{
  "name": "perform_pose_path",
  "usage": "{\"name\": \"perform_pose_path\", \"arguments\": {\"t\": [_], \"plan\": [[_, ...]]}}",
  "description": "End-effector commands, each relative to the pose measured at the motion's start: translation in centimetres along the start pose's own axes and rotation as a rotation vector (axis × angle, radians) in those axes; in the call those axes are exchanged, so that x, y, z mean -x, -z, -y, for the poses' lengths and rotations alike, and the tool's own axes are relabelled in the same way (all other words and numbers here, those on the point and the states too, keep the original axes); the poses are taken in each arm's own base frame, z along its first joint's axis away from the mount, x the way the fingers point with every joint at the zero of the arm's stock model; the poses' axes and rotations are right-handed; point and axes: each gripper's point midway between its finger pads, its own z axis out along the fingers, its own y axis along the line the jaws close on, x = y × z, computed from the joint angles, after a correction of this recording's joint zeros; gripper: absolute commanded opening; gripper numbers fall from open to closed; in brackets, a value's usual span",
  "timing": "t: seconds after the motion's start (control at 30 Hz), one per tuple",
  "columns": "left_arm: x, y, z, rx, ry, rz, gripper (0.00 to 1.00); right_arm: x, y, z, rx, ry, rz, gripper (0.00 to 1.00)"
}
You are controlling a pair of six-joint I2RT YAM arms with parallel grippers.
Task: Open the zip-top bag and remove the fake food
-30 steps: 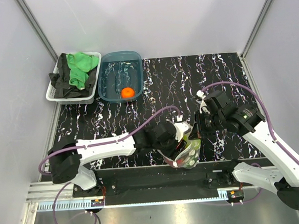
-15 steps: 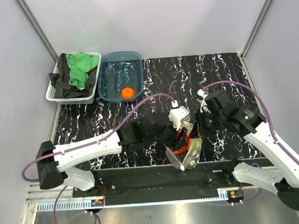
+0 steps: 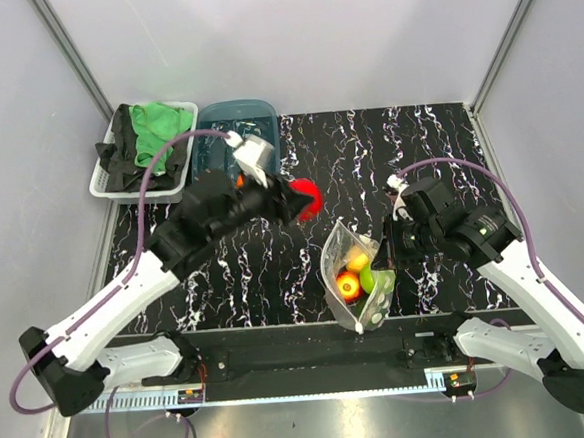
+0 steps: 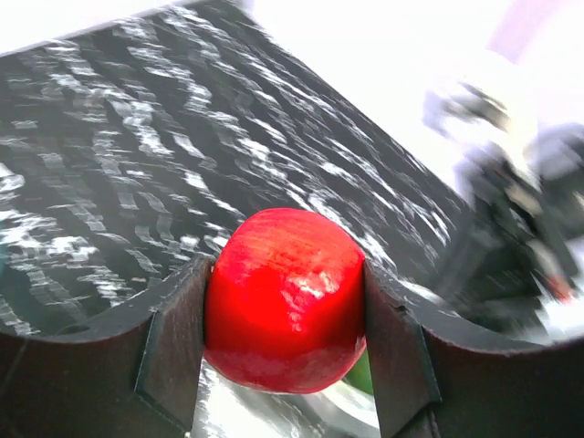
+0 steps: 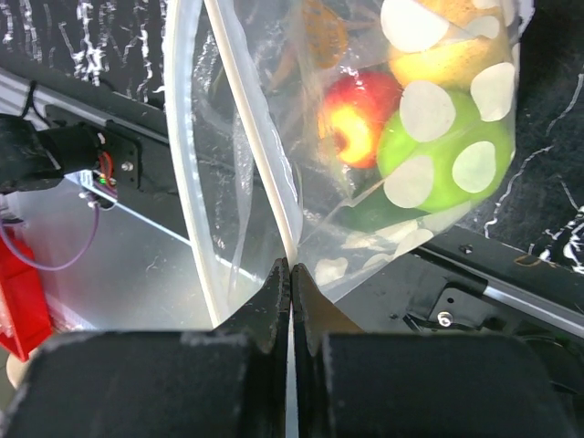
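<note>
The clear zip-top bag (image 3: 354, 275) with white dots hangs open near the table's front edge, its rim pinched in my shut right gripper (image 3: 382, 250). In the right wrist view the gripper (image 5: 290, 266) grips the bag's rim (image 5: 239, 119); a peach-red fruit (image 5: 358, 114), a lime green fruit (image 5: 438, 146) and a yellow fruit (image 5: 447, 55) lie inside. My left gripper (image 3: 299, 200) is shut on a red fruit (image 3: 306, 198) and holds it above the mat, left of the bag. The left wrist view shows the red fruit (image 4: 285, 297) between both fingers.
A teal tub (image 3: 235, 148) at the back left holds an orange fruit (image 3: 239, 181), mostly hidden by the left arm. A white basket (image 3: 109, 187) with green and black cloths stands left of it. Grey walls close in both sides.
My left gripper has pulled the red fruit out of the bag and carried it up and back left toward the tub. The right gripper has held the bag in place.
</note>
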Motion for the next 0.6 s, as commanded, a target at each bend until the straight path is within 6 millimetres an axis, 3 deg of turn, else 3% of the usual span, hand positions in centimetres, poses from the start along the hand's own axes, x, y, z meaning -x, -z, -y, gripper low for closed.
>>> {"name": "perform_pose_path", "arguments": {"t": [0.0, 0.03, 0.07, 0.1, 0.13, 0.17, 0.23, 0.27, 0.3, 0.33, 0.37, 0.4, 0.43, 0.5, 0.57], "plan": [[3.5, -1.3, -7.4, 0.149, 0.109, 0.134, 0.00, 0.8, 0.1, 0.5, -0.044, 0.037, 0.022, 0.00], [3.4, -2.0, -9.5, 0.195, 0.168, 0.136, 0.00, 0.8, 0.1, 0.6, -0.051, 0.040, 0.020, 0.00], [4.0, -1.8, -12.9, 0.271, 0.212, 0.165, 0.00, 0.8, 0.1, 0.8, -0.062, 0.041, 0.017, 0.00], [4.9, -1.8, -14.5, 0.306, 0.241, 0.200, 0.00, 1.0, 0.2, 0.8, -0.071, 0.046, 0.024, 0.00], [3.9, -2.9, -16.8, 0.352, 0.300, 0.179, 0.00, 1.2, 0.3, 0.9, -0.075, 0.050, 0.027, 0.00], [4.9, -2.8, -19.2, 0.392, 0.312, 0.221, 0.00, 1.1, 0.3, 1.1, -0.088, 0.053, 0.020, 0.00], [6.0, -3.5, -21.7, 0.434, 0.322, 0.246, 0.00, 1.5, 0.4, 1.2, -0.104, 0.061, 0.027, 0.00], [4.4, -4.6, -24.6, 0.490, 0.350, 0.209, 0.00, 1.5, 0.4, 1.3, -0.111, 0.064, 0.023, 0.00], [6.0, -5.0, -25.9, 0.524, 0.350, 0.236, 0.00, 1.8, 0.5, 1.2, -0.114, 0.071, 0.027, 0.00], [5.7, -5.4, -27.2, 0.559, 0.369, 0.228, 0.00, 1.9, 0.5, 1.2, -0.116, 0.074, 0.026, 0.00], [3.3, -6.5, -29.9, 0.619, 0.402, 0.164, 0.00, 2.1, 0.6, 1.0, -0.110, 0.082, 0.030, 0.00], [3.0, -6.9, -31.1, 0.647, 0.410, 0.152, 0.00, 2.6, 1.0, 0.4, -0.090, 0.099, 0.049, 0.00], [4.4, -7.3, -31.8, 0.654, 0.415, 0.173, 0.00, 3.0, 1.2, 0.0, -0.072, 0.108, 0.064, 0.00], [1.8, -8.2, -35.1, 0.734, 0.443, 0.132, 0.00, 4.1, 1.8, -1.1, -0.031, 0.130, 0.106, 0.00], [1.8, -8.8, -36.9, 0.767, 0.454, 0.145, 0.00, 4.9, 1.7, -1.8, -0.013, 0.139, 0.129, 0.00]]}}
